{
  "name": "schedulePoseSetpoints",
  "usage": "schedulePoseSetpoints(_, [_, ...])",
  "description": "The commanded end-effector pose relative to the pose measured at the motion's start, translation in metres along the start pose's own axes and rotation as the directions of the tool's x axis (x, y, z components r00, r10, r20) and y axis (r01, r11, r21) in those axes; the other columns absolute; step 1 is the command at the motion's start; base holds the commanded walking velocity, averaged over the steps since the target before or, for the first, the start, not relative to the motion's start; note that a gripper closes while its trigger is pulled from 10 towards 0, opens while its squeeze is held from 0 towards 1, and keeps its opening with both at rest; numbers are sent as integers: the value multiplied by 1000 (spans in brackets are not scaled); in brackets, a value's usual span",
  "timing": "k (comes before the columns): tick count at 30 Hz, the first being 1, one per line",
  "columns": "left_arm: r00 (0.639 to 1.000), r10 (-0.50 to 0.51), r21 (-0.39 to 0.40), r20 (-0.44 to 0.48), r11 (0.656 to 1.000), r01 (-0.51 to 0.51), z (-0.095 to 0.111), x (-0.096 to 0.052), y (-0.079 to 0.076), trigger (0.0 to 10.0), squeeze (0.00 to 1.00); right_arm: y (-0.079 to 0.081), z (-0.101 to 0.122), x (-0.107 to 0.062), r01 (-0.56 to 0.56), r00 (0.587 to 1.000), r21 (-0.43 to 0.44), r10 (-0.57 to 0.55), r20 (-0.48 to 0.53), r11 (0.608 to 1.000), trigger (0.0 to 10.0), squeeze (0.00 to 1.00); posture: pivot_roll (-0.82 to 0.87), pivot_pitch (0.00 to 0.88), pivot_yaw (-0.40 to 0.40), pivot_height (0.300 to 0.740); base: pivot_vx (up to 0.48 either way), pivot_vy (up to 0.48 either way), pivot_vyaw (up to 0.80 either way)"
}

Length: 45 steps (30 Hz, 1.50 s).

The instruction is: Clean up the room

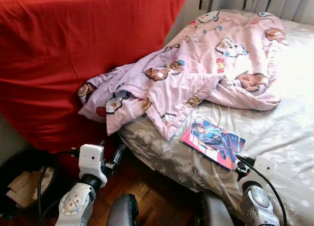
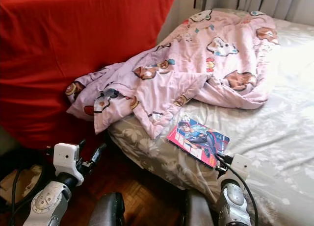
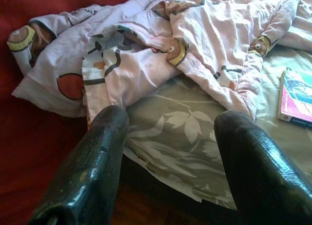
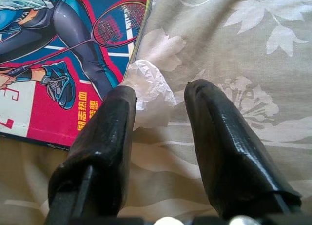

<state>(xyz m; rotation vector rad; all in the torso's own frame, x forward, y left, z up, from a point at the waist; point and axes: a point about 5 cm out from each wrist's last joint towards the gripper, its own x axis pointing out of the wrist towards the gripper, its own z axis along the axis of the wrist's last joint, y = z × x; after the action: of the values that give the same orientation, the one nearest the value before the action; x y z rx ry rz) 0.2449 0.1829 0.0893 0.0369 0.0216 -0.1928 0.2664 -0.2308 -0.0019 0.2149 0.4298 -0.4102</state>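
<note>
Bed (image 1: 289, 133): covered by a grey sheet with a pale leaf print; seen from 12 to 4 o'clock in the head views.
Blanket (image 1: 196, 74): pale pink with cartoon prints, crumpled; spread from the bed's far end at 1 o'clock down to the near corner, where it overhangs the bed edge and touches the red cover.
Red cover (image 1: 73, 54): large red fabric mass at 10 to 11 o'clock, beside the bed.
Book (image 1: 213, 141): comic-style cover in pink and blue, lying flat on the sheet just beside the blanket's lower edge, near the bed's front edge.
Tissue (image 4: 148, 86): small crumpled white piece on the sheet, touching the book's corner.
Left end effector (image 3: 168, 132): fingers held wide apart, nothing gripped; positioned off the bed's near corner at 7 o'clock, aimed at the overhanging blanket.
Right end effector (image 4: 158, 103): fingers parted, nothing gripped; positioned over the sheet at 5 o'clock, with the tissue between the fingertips.
Floor (image 1: 157, 191): dark wood parquet at 6 o'clock.
</note>
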Motion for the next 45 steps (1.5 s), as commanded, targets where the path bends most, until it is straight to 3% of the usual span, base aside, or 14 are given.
schedulePoseSetpoints(1, [1000,6,-1,1,1000,-6,1,-2,2,10000,0,-2,-2,0,10,1000,-6,-10,-13,1000,10000,0,127,154,48,581,0,0,0])
schedulePoseSetpoints(2, [1000,6,-1,1,1000,-6,1,-2,2,10000,0,-2,-2,0,10,1000,-6,-10,-13,1000,10000,0,127,154,48,581,0,0,0])
schedulePoseSetpoints(3, [1000,1,-1,4,1000,-1,4,0,1,10000,0,0,7,7,-10,1000,-2,10,-8,1000,10000,1000,150,198,63,581,0,0,0])
schedulePoseSetpoints(6, [1000,-4,0,11,1000,4,8,-1,1,10000,0,3,26,15,-39,999,8,39,30,999,10000,1000,151,203,64,581,0,0,0])
schedulePoseSetpoints(7, [1000,-2,2,8,1000,2,8,-2,2,10000,0,4,34,17,-41,998,30,39,58,999,10000,831,153,206,64,581,0,0,0])
schedulePoseSetpoints(8, [1000,-1,3,6,1000,1,8,-3,2,10000,0,4,36,17,-44,997,37,41,68,998,10000,831,154,207,64,581,0,0,0])
schedulePoseSetpoints(9, [1000,-1,4,2,1000,1,7,-4,3,10000,0,5,39,18,-47,996,38,44,76,998,10000,310,156,208,65,581,0,0,0])
schedulePoseSetpoints(10, [1000,1,5,-4,1000,-1,6,-6,3,10000,0,6,42,20,-50,996,47,47,82,998,10000,0,156,208,66,581,0,0,0])
schedulePoseSetpoints(16, [1000,2,2,-11,1000,-2,7,-8,2,10000,0,10,49,24,-73,995,71,67,80,995,10000,0,162,210,70,581,0,0,0])
schedulePoseSetpoints(39, [999,-10,23,-46,1000,11,1,-9,2,10000,0,28,19,16,-52,998,131,55,-21,990,10000,0,155,203,79,581,0,0,0])
schedulePoseSetpoints(40, [999,-9,28,-48,1000,11,0,-10,3,10000,0,27,18,16,-38,999,137,42,-24,990,3647,0,158,201,78,581,0,0,0])
schedulePoseSetpoints(41, [999,-9,29,-49,1000,10,0,-10,3,10000,0,27,18,16,-34,999,137,38,-24,990,3647,0,158,201,78,581,0,0,0])
schedulePoseSetpoints(42, [999,-7,31,-50,999,8,0,-11,4,10000,0,26,19,16,-28,999,137,31,-21,990,0,0,159,199,78,581,0,0,0])
schedulePoseSetpoints(45, [999,-6,33,-51,999,7,-1,-11,4,10000,0,24,21,17,-16,1000,133,19,-18,991,0,0,159,198,77,581,0,0,0])
